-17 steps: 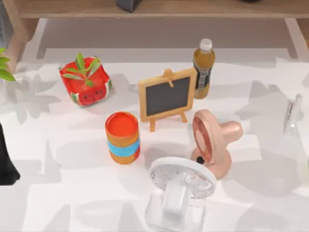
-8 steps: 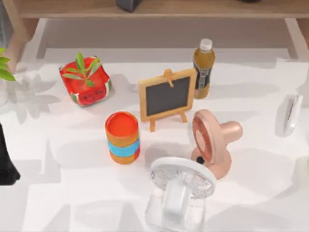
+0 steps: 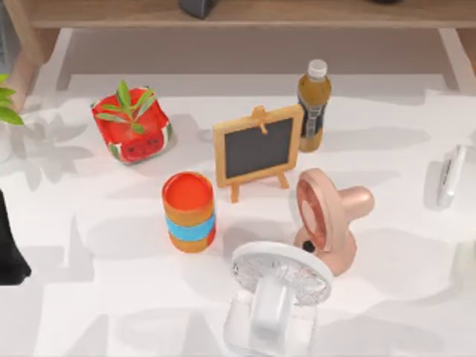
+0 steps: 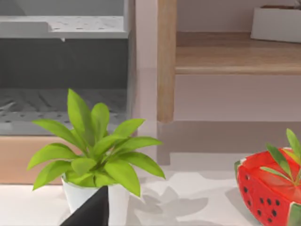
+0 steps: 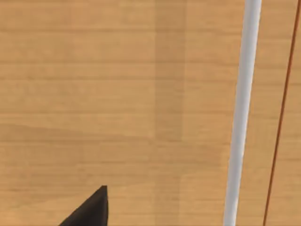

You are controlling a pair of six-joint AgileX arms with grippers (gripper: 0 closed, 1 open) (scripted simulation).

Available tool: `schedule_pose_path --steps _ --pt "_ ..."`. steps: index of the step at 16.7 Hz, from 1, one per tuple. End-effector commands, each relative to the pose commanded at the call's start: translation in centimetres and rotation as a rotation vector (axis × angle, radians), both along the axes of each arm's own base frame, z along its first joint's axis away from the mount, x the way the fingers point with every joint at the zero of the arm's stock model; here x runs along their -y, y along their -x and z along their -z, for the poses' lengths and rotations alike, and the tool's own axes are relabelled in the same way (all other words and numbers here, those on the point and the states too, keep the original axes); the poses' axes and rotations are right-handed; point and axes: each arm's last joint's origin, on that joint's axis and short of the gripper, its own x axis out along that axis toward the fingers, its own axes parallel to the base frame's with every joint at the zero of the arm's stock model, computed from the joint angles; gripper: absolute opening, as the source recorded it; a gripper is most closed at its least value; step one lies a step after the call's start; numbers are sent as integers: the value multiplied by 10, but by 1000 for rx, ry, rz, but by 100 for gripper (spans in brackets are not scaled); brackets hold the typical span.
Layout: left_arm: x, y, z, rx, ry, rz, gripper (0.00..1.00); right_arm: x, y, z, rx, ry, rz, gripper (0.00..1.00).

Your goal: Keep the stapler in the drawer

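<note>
Stapler point(image 3: 451, 175) lies at table's point(image 3: 97, 297) right edge, well apart from clutter, so easy reach for right arm. Left arm parked at left edge. Fingers' state: can't tell either side.

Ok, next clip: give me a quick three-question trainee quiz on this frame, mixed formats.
1. True or false: the stapler lies at the table's right edge.
2. What stands directly behind the pink fan? A) chalkboard B) bottle C) orange cup
3. Fill in: the watermelon planter sits on the table's ___ side.

Key: 1 true; 2 B; 3 left.
</note>
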Motion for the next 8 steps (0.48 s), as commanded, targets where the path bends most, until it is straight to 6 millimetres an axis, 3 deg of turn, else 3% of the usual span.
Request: schedule_pose_path --steps 8 --pt "0 0 0 0 0 0 100 0 -24 0 0 0 0 100"
